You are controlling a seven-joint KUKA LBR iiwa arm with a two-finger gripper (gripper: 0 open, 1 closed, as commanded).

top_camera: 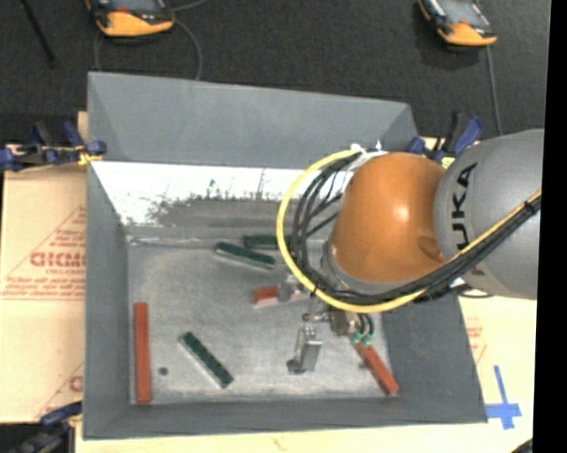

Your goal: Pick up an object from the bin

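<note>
Several loose bars lie scattered on the floor of the grey metal bin, and the arm's orange cover hangs over the part nearest the arm. Below that cover the end effector points down over bare floor; we cannot tell whether it is released or clenched, and we see nothing gripped in it.

Going by size, the long red bar lies well apart from the end effector, on the far side from the arm, along the bin's wall. The dark green bar is nearer on that same side and lies slantwise. Two green bars sit further off, toward the back wall.

The short red bar matters most for the pick. It lies just beside the end effector on the arm's side, with its long axis slanting away toward the near corner. The end effector's small green hose fittings sit at its upper end, partly under the wrist. We judge this bar the nearest candidate. Taking it would call for a short shift toward the arm and a closing direction set across the bar's slant.

Smallest is the little red piece, near the end effector on the side toward the back wall.
</note>
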